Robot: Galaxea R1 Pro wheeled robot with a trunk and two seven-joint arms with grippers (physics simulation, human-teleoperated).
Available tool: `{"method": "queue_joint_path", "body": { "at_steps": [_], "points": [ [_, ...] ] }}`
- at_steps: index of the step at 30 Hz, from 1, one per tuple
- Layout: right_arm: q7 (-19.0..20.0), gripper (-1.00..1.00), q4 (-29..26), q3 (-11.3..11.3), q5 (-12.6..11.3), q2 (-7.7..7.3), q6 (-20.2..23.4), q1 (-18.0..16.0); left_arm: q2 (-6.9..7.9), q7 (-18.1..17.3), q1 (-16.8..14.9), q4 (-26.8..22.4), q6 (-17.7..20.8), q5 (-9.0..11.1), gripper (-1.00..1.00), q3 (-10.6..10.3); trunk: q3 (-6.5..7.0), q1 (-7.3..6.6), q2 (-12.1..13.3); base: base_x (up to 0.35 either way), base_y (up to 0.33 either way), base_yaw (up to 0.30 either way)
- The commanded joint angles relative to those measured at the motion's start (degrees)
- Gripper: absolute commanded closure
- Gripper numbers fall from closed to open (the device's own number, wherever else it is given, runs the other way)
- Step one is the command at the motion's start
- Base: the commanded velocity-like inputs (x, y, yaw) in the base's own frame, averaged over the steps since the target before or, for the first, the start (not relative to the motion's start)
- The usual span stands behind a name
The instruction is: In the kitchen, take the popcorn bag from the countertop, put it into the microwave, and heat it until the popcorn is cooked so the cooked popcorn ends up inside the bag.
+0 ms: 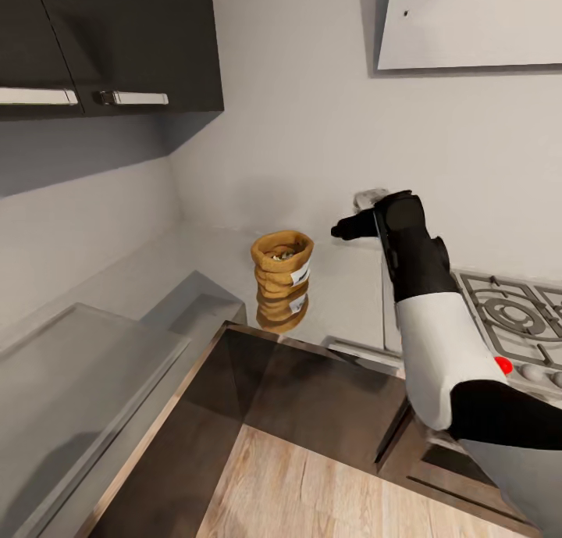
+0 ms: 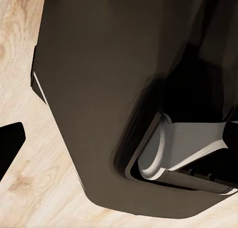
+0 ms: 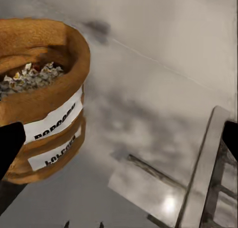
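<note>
One claw matters here: the right claw, black and held out above the glossy grey steel-look counter, points toward the back wall, and its fingertips sit at opposite edges of the right wrist view, so it reads as spread wide with nothing between the fingers. Just to its left in the head view, and a little lower, stands the small tan-brown cloth-like popcorn bag, upright on the counter with its rolled rim open upward and its white label facing the robot; its mirror image lies in the shiny surface below it. A heap of tiny whitish-grey popcorn pieces fills the mouth of the bag. The bag's long axis is vertical, so I judge that the claw must swing leftward and drop to close across the wrinkled sides. The right arm is clearly the nearer one. Right of the arm lies the gas hob with dark grates. The left wrist view looks down past a dark rounded body onto the pale wooden floor; two black tips show at its opposite edges, so the left claw reads as spread. Part of the bag is cut off in the right wrist view.
</note>
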Motion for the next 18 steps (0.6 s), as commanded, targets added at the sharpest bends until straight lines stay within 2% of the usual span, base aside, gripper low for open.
{"method": "queue_joint_path", "body": {
  "at_steps": [1, 2, 4, 8, 11, 15, 18],
  "points": [
    [0.29, -1.00, 2.79, -1.79, 0.60, 0.66, 0.14, -2.76, 0.03, -0.25, -0.02, 0.01, -0.13, 0.23, -1.00, 0.30, -0.07, 0.01, -0.04, 0.000, 0.000, 0.000],
    [0.07, -1.00, 4.72, -3.43, 0.67, 1.53, 0.14, -4.36, 0.04, -0.25, -0.02, 0.00, -0.13, 0.23, -1.00, 0.30, -0.07, 0.01, -0.04, 0.000, 0.000, 0.000],
    [-0.72, -1.00, 5.92, -4.77, 0.77, 2.90, 0.14, -5.34, 0.05, -0.25, -0.02, 0.01, -0.13, 0.23, -1.00, 0.30, -0.07, 0.01, -0.04, 0.000, 0.000, 0.000],
    [-6.46, -1.00, 6.52, -6.84, 0.83, 2.97, 0.14, -5.96, 0.03, -0.25, -0.02, 0.00, -0.13, 0.30, -1.00, 0.32, -0.07, 0.01, -0.04, 0.000, 0.000, 0.000],
    [-10.36, -1.00, 7.03, -7.32, 0.74, 2.97, 0.14, -5.79, -0.01, -0.25, -0.02, 0.00, -0.13, 0.32, -1.00, 0.35, -0.07, 0.01, -0.04, 0.000, 0.000, 0.000],
    [-11.73, -1.00, 9.77, -7.44, -0.11, 2.97, 0.14, -5.46, 0.02, -0.25, -0.02, 0.00, -0.13, 0.32, -1.00, 0.35, -0.07, 0.01, -0.04, 0.000, 0.000, 0.000],
    [-11.89, -1.00, 11.06, -7.45, -1.66, 2.97, 0.14, -5.42, 0.00, -0.25, -0.02, 0.00, -0.13, 0.32, -1.00, 0.36, -0.07, 0.01, -0.04, 0.000, 0.000, 0.000]
  ]
}}
